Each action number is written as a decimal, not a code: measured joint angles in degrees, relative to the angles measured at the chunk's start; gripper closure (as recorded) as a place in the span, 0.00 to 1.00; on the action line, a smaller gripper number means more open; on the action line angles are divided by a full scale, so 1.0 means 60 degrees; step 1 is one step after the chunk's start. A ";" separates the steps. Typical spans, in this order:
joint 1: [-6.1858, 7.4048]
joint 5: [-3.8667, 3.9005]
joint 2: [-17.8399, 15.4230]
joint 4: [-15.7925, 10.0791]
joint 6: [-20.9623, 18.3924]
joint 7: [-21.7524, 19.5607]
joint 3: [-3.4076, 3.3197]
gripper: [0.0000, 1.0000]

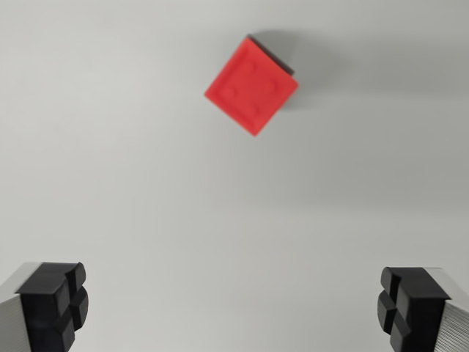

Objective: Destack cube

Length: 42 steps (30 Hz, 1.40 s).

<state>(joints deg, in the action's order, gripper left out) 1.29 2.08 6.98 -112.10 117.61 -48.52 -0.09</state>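
**Ana:** Pale grey, matte counter (146, 191) fills the whole wrist view, plain and unmarked, with nothing on it but the one stack. Next in size come the jaws of the gripper (233, 304): they stand wide apart, black pads at the lower corners of the frame, and nothing is between them.

**Ben:** And the cube?

**Ana:** The red plastic cube with four shallow studs on its top face (251, 86) sits in the upper middle of the view, well apart from the jaws and turned about forty-five degrees to them. A thin dark sliver (284, 60) shows along its upper right edge; I take that for the block underneath, though it could partly be shadow.

**Ben:** So how should the approach go?

**Ana:** My judgement: bring the gripper forward until the cube is centred between the pads, and rotate the wrist so the pads meet two flat sides, not the corners. Come down only as far as the top cube, close gently, then lift straight up so the lower block is not dragged along.

**Ben:** What can't you tell?

**Ana:** The lower block's colour, shape and height are almost wholly hidden by the red cube. The seam between them is out of sight, the picture is slightly soft, and the outer parts of the jaws are cut off by the frame.
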 joint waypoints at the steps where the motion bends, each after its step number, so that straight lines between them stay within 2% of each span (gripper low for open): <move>1: 0.0000 0.0000 0.0014 0.0000 0.0011 -0.0038 -0.0002 0.00; 12: 0.0000 -0.0037 0.0324 -0.0057 0.0387 -0.0780 -0.0043 0.00; 18: 0.0000 -0.0080 0.0599 -0.0091 0.0718 -0.1452 -0.0083 0.00; 33: 0.0005 -0.0283 0.1588 -0.0110 0.1799 -0.3608 -0.0228 0.00; 42: 0.0041 -0.0479 0.2359 -0.0010 0.2536 -0.5121 -0.0355 0.00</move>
<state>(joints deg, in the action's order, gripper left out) 1.54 -0.80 21.13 -112.16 132.83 -79.24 -2.22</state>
